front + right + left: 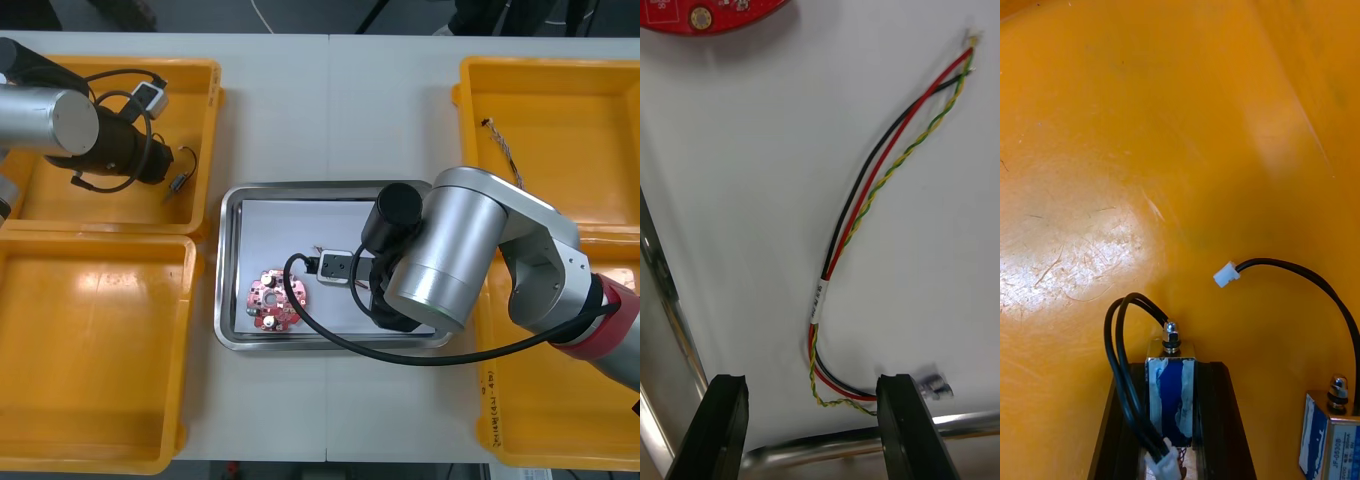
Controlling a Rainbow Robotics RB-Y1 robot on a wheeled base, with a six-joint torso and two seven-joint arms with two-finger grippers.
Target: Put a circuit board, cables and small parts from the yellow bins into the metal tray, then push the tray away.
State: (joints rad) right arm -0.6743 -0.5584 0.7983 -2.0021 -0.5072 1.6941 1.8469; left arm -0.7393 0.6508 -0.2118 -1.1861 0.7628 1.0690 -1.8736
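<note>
Now, in the far-left yellow bin the left gripper clamps a small metal part; lift it straight, so its black lead clears the neighbouring part. Rightward, the right gripper gapes empty over the red and yellow cable in the metal tray.

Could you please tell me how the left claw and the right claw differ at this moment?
The left claw is shut on a small metal part with a black cable; the right claw stands open, holding nothing. The left claw is down in a yellow bin; the right claw hangs over the metal tray, above a red and yellow cable. Both have black fingers.
</note>
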